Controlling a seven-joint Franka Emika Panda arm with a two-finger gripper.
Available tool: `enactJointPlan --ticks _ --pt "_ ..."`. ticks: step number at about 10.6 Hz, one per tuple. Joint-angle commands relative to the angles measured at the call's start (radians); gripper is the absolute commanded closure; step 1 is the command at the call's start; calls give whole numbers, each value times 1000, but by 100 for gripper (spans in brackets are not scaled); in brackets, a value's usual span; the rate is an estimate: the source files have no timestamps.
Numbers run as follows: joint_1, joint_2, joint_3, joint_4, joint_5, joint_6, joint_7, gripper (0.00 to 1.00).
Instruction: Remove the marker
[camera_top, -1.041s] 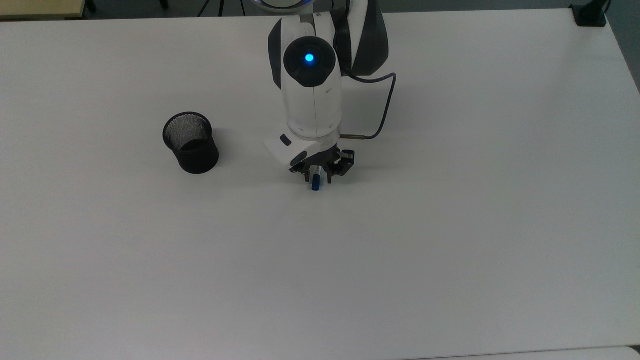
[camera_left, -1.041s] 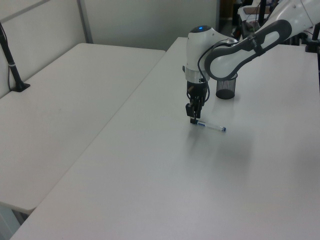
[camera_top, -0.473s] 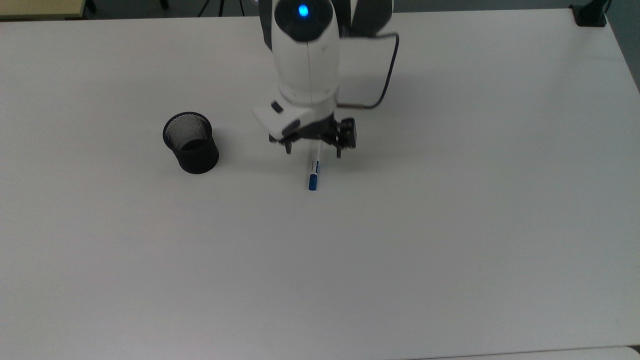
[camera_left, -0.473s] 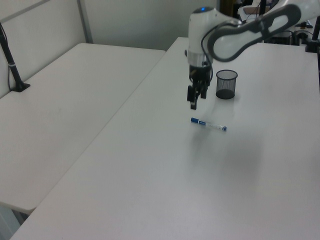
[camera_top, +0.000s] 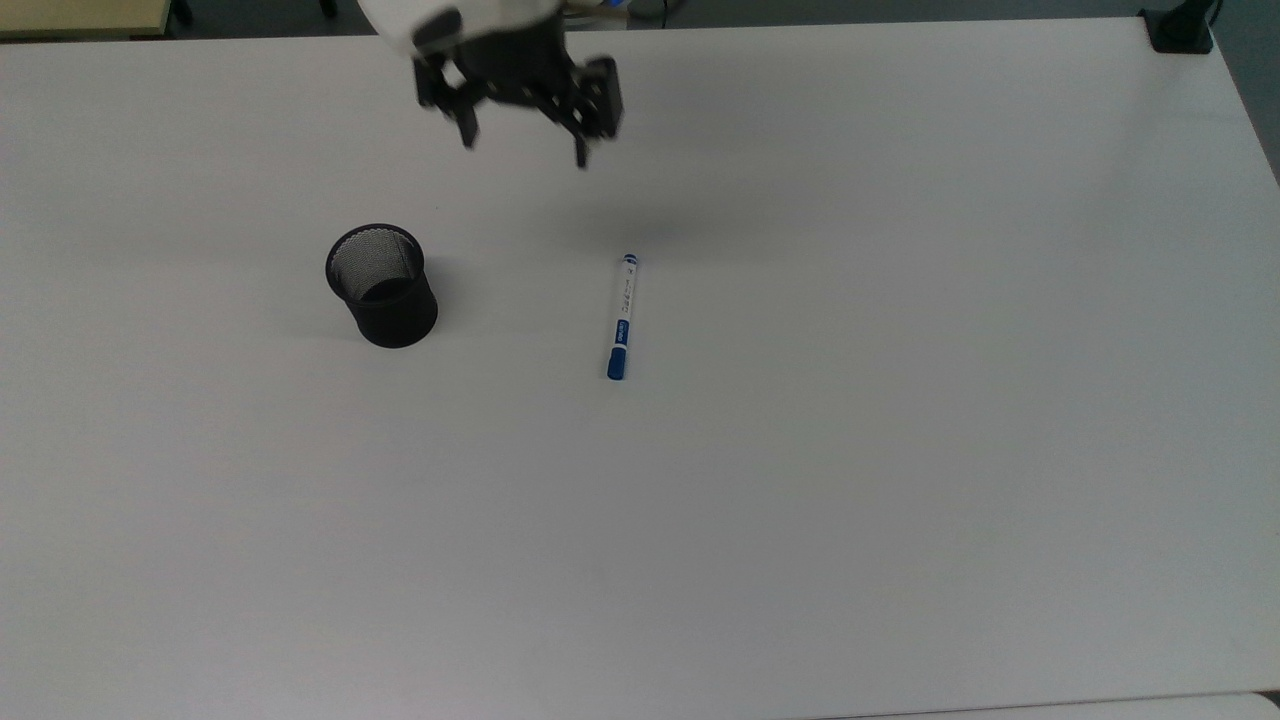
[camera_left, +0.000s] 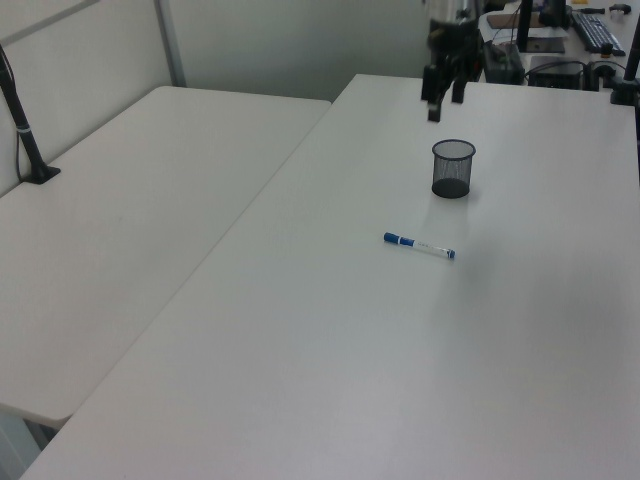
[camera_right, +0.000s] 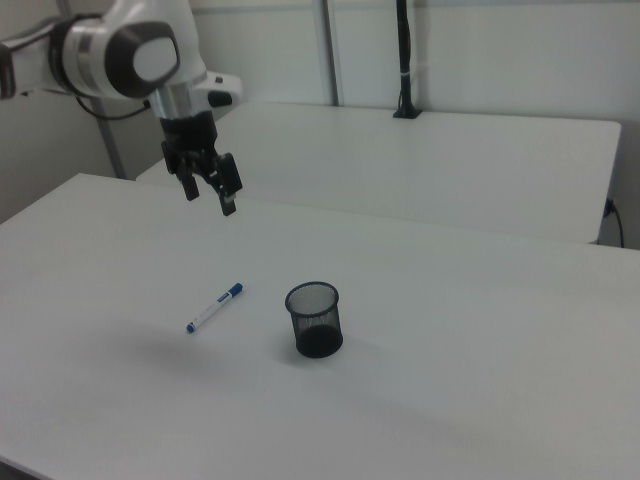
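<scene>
— Gripper first: where's that black two-finger claw on the white arm?

— Up in the air, well clear of the flat white table. In the top view it hangs at the far edge, with both dark fingers pointing down and spread wide apart. Nothing sits between them; it holds nothing.

— And from the side?

— The left view puts the gripper above and beyond the cup, high over the far part of the table. The right view has the gripper raised over the table's far left, the fingers again parted and empty.

— So where is the slim white marker with the blue cap?

— The marker lies flat on the table, on its own, touching nothing else. In the top view it runs near-to-far, the blue cap at the near end, a small blue tip at the far end. It sits to the right of the black mesh cup, well apart from it.

— Is the cup upright?

— Yes, standing with its mouth open. In the left view the marker lies nearer than the cup. In the right view the marker lies left of the cup, slanted, and below the raised gripper.
</scene>
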Motion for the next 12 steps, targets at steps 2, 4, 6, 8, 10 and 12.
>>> enactJointPlan --ticks 2,4,6,8,10,12 --pt "6 -124 -92 -36 -15 -77 -7 0" --pt "-50 -118 -83 -19 -4 -71 -146 0" --pt "-70 -107 -94 32 17 -66 -209 0" --pt "-72 -106 -95 41 -1 -69 -231 0" --pt "-72 -107 -99 43 -4 -71 -231 0" --pt "-70 -107 -99 43 -2 -74 -229 0"
